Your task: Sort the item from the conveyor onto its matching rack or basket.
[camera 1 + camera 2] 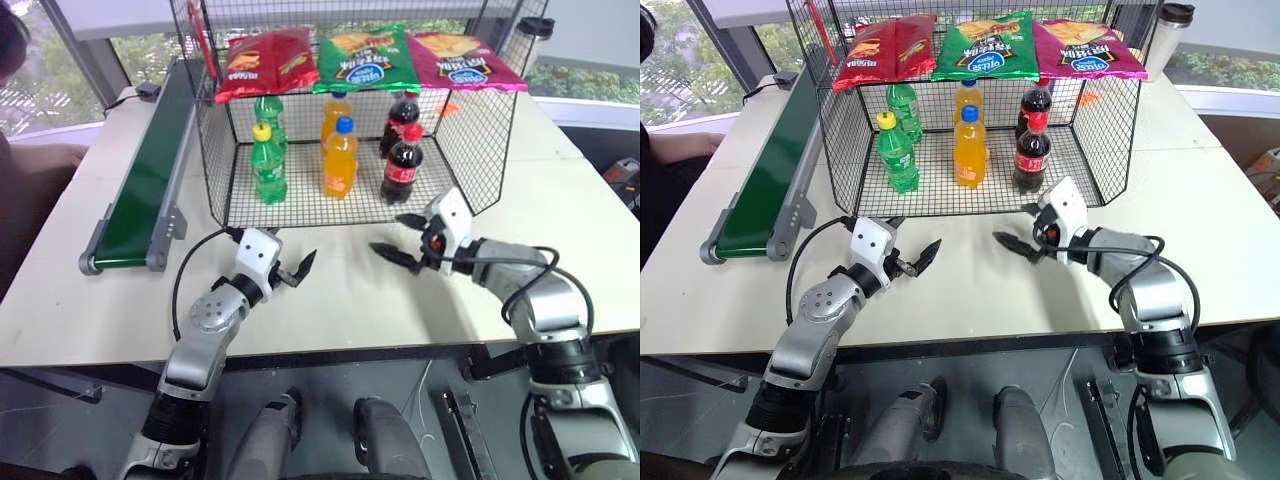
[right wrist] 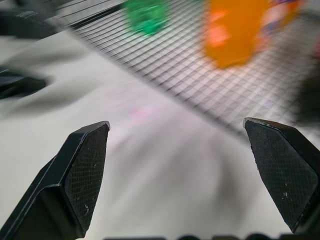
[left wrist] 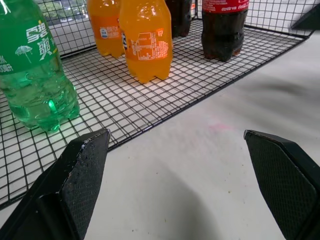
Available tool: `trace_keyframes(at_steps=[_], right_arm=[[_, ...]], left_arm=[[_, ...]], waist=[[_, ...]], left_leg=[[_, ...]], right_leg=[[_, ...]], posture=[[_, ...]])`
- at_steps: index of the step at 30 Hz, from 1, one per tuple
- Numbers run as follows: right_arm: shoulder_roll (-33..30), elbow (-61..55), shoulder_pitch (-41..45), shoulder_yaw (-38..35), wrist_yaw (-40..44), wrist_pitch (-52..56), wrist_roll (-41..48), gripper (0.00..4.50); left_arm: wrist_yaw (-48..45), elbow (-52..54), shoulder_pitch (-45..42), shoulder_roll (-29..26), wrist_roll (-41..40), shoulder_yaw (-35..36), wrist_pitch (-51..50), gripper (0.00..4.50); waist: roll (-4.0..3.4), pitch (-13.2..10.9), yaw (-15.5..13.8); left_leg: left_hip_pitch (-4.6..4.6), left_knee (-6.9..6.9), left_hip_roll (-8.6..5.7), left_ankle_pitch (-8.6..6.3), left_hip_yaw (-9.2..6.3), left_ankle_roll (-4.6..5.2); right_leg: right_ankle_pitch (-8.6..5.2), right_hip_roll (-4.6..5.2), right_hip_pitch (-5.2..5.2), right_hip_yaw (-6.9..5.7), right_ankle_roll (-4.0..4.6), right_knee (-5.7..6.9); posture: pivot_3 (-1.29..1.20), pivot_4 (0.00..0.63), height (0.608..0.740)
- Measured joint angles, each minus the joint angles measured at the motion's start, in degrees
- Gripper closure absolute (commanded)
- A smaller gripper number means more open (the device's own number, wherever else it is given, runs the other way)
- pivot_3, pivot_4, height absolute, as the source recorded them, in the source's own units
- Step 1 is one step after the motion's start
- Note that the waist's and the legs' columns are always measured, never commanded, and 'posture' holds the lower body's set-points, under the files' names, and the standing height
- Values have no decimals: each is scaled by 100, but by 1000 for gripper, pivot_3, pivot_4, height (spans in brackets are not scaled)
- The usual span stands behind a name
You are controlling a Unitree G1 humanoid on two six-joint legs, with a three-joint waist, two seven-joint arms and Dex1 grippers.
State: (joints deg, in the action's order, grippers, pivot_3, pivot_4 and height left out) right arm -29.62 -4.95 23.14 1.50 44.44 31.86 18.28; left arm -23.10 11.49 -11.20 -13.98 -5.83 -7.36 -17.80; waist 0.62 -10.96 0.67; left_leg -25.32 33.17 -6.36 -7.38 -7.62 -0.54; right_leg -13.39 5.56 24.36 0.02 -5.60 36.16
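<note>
Two cola bottles with red caps stand upright at the right side of the black wire cage (image 1: 482,150): the front one (image 1: 403,165) and one (image 1: 400,115) right behind it. The front cola bottle (image 3: 222,30) is also in the left wrist view. My right gripper (image 1: 396,237) hangs open and holds nothing, just outside the cage's open front and a little below that bottle. My left gripper (image 1: 288,250) is open too, with nothing in it, over the table before the cage's left half. The green conveyor (image 1: 150,170) runs along the table's left side.
Two orange soda bottles (image 1: 340,158) and two green ones (image 1: 267,165) stand on the cage floor. Three snack bags (image 1: 362,55) lie on the cage's top. A cup (image 1: 533,35) is at the back right. A person's arm (image 1: 45,160) rests at the far left.
</note>
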Motion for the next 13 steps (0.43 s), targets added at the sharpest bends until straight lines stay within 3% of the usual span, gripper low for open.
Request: trace_keyframes(at_steps=[13], right_arm=[[486, -215, -347, 211, -259, 233, 325, 70]], left_arm=[[-362, 290, 162, -124, -400, -13, -638, 0]], waist=[[0, 0, -7]], left_leg=[[-1, 0, -1, -1, -2, -2]], right_leg=[[-1, 1, 0, -1, 1, -1]], posture=[[0, 150, 738]])
